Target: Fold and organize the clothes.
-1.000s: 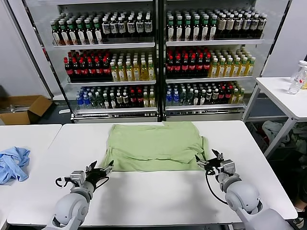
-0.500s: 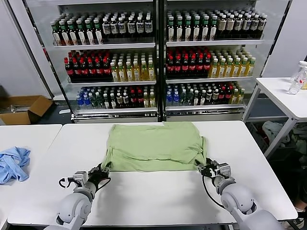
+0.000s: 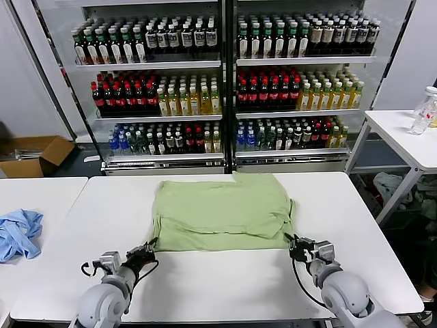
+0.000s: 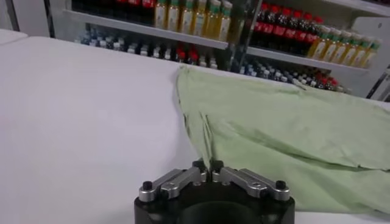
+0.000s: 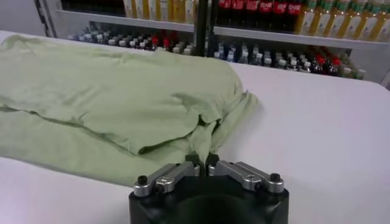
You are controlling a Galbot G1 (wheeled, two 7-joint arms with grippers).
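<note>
My left pincer [image 3: 145,253] and right pincer [image 3: 295,247] clamp the green shirt's [image 3: 222,208] near corners on the desk [image 3: 218,280]; I should drag both evenly towards the near edge, keeping the hem taut.

I see the light green shirt [image 3: 222,210] lying folded and rumpled mid-table, near corners pinched up.

White surface [image 3: 225,280] with rounded corners, in front of the drinks shelves. Carries one light green shirt [image 3: 222,212], folded over itself, lying flat towards the far edge, near half bare. Second white surface [image 3: 27,195] to the left, just beside, holding a crumpled light blue garment [image 3: 19,234].
</note>
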